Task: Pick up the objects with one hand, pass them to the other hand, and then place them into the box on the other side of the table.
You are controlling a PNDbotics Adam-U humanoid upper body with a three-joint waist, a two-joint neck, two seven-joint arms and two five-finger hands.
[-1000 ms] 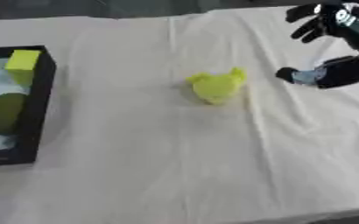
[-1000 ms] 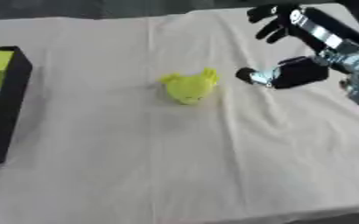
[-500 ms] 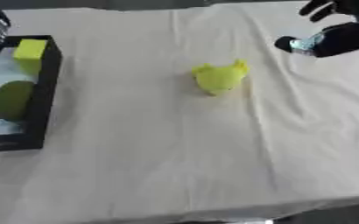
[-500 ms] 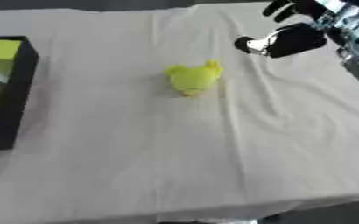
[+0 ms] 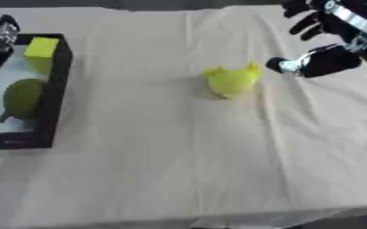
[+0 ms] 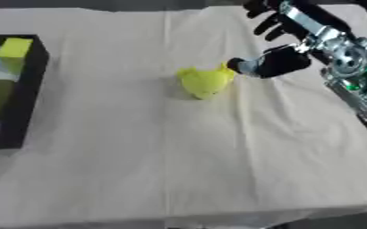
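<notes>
Yellow toy (image 5: 232, 80), lumpy with no clear long axis, sits mid-table on the cream tablecloth (image 5: 179, 156), just left of the robot's right hand (image 6: 284, 42), whose fingers are spread and hold nothing. Black box (image 5: 52, 96) at the left edge holds a green fruit (image 5: 20, 98) and a yellow block (image 5: 42, 47).

A yellow toy (image 6: 205, 82) is seen near the middle of the table (image 6: 179, 170), toward its far edge. The right hand (image 6: 284, 42) is held open just beside it, thumb well above it. A black box (image 6: 26, 96) is set at the left edge.
</notes>
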